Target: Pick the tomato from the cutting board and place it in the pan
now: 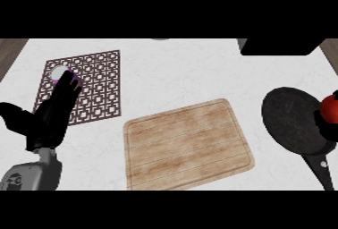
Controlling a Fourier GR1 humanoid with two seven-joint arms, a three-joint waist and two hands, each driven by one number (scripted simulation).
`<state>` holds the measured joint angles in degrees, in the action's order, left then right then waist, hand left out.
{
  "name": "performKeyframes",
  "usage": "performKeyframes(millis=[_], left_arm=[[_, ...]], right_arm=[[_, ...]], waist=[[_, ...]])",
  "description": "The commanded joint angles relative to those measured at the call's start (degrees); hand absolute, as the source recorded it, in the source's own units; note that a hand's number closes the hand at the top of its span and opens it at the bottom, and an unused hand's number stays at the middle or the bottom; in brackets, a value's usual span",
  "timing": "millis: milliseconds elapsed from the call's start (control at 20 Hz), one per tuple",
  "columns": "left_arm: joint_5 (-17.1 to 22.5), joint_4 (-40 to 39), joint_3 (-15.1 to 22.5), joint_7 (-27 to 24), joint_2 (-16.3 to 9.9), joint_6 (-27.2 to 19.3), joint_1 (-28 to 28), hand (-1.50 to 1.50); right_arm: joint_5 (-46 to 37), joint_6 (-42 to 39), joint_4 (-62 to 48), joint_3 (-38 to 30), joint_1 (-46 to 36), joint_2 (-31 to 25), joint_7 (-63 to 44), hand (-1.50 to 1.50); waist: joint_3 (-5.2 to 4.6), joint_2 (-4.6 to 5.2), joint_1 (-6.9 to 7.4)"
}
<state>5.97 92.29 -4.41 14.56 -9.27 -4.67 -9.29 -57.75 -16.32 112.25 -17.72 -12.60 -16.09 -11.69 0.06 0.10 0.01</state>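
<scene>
Carrying phase: tomato (329,105) is off the cutting board (189,144), at the far right edge of view, over the right rim of the pan (295,121). Right hand (333,121) only partly visible at that edge, dark fingers (323,120) curled round the tomato's lower left side; most of the hand is cut off by the frame. Board has nothing on it and sits just left of the pan, apart from it. Pan is dark, round, handle running down toward the lower right.

Left hand (49,117) is well left of the pan, past the board, fingers straight and together, lying over a brown lattice mat (89,85) on the white worktop (185,71). A small white round thing with a purple rim (59,72) sits on the mat at the fingertips; can't tell what it is. Resting, not in the task.

Handling judgement: tomato likely light, smooth skin, a bit slippery, soft enough to bruise if squeezed. Round, so it will roll once released. Best hold is around the widest part, fingers and thumb on opposite sides. Release should come low and near the pan's middle, not at the rim where it hangs now, or it could roll out.
</scene>
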Motion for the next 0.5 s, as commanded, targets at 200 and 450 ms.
performKeyframes(millis=[200, 450], left_arm=[[-0.7, 0.4, 1.0, -1.3, 0.8, 0.9, 1.5, 0.00], [1.1, 4.3, -0.3, 3.8, -1.0, 1.7, 0.4, 0.00]], right_arm=[[3.9, 11.1, -26.0, -3.5, -5.4, -3.7, 15.1, 1.50], [1.9, 18.7, -44.7, -3.6, -11.6, -5.9, 22.1, 1.50]], waist=[[-0.03, 0.11, 0.72], [0.01, 0.18, 1.38]])
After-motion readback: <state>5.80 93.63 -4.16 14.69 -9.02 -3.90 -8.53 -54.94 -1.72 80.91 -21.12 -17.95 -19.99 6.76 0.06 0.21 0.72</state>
